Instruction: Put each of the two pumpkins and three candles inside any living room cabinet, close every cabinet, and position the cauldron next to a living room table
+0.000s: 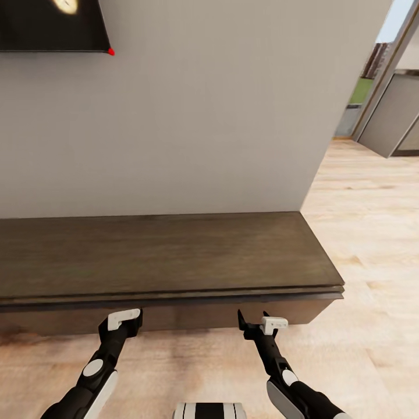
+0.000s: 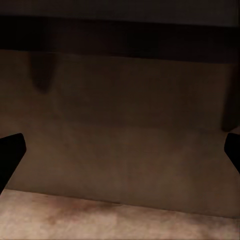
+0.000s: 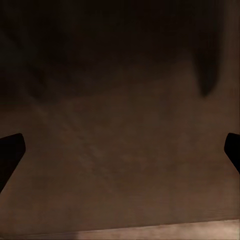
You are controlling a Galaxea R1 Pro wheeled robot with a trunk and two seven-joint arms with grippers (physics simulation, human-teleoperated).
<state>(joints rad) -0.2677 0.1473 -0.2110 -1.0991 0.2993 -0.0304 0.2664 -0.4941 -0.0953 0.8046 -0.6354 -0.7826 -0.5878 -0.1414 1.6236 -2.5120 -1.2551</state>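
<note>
Grey wall backs the long dark-brown cabinet, shut. My left fingers and right fingers hover near its front, both spread wide, empty.

The cabinet front blocks both end effectors ahead; bare floor lies to its right.

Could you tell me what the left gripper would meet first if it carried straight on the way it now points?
Most likely the dark-brown front of the cabinet. The left gripper is open and faces that plain panel squarely, with nothing between them; how much gap remains is hard to judge.
</note>
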